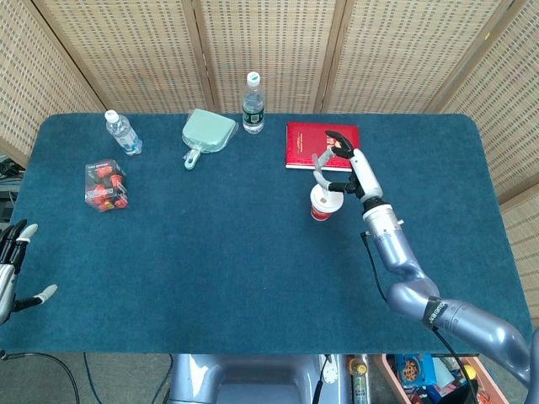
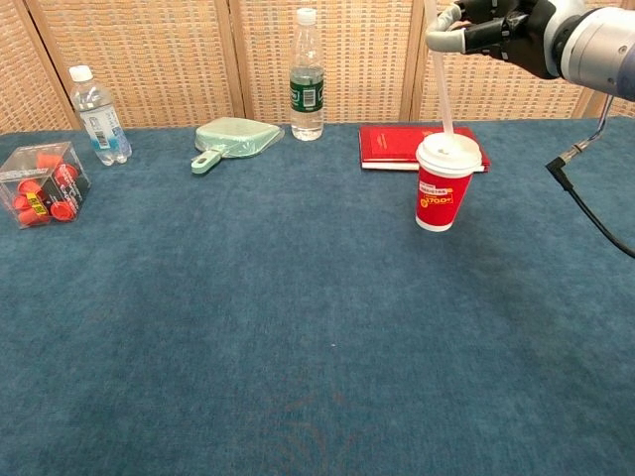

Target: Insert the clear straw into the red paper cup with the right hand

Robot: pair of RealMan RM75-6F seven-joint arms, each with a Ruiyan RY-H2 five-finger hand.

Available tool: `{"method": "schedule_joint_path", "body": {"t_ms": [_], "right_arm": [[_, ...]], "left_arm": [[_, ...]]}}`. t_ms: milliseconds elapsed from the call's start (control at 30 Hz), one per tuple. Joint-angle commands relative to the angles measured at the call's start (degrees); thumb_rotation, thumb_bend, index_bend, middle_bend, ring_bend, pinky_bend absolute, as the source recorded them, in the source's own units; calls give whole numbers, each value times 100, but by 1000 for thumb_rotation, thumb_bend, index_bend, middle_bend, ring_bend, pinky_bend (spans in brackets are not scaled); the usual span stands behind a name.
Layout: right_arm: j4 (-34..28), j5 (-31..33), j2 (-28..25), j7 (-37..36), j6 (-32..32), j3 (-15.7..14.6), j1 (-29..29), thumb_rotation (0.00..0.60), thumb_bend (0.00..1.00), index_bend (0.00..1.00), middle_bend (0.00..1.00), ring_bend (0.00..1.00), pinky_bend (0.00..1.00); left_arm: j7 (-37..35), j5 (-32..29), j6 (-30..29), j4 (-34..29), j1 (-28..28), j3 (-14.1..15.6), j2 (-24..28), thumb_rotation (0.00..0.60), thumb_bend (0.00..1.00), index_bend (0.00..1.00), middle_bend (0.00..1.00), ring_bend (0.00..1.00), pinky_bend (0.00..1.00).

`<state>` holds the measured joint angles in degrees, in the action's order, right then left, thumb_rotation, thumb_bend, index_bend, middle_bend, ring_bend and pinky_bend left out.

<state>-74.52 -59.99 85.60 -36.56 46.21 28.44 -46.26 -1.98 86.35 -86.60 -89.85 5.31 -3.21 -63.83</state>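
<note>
Chest view had the right robot hand (image 2: 491,25) above the red paper cup (image 2: 444,184), fingers pinching the clear straw (image 2: 443,94) partway up. Straw ran almost upright, leaning slightly, its lower end at the white lid (image 2: 448,149) of the cup; whether the tip was through the lid hole could not be told. Head view showed the same right robot hand (image 1: 341,160) just behind and over the cup (image 1: 325,203), arm reaching in from the cup's right and near side. A black cable (image 2: 585,198) hung from the arm, right of the cup.

Red book (image 2: 412,146) lay flat just behind the cup, touching or nearly so in chest view. Green-labelled bottle (image 2: 307,77) stood upright further back and left of the cup. Mint dustpan (image 2: 233,139) lay left of that bottle. Small water bottle (image 2: 99,116) and clear box of red pieces (image 2: 42,182) sat well apart from the cup, far left on the table (image 2: 298,347).

Left robot hand (image 1: 13,269) was at the table's near left edge, far from the cup, fingers spread, holding nothing.
</note>
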Motion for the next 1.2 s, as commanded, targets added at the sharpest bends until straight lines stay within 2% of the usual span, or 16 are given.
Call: {"method": "schedule_joint_path", "body": {"t_ms": [33, 1200], "right_arm": [[26, 23, 15, 12, -16, -8, 0, 600, 519, 648, 150, 0, 0], [30, 127, 191, 140, -36, 78, -116, 600, 519, 649, 159, 0, 0]], "left_arm": [[2, 4, -12, 4, -4, 0, -1, 600, 153, 0, 0, 0, 0], [-32, -16, 27, 25, 6, 4, -2, 600, 154, 0, 0, 0, 0]]}}
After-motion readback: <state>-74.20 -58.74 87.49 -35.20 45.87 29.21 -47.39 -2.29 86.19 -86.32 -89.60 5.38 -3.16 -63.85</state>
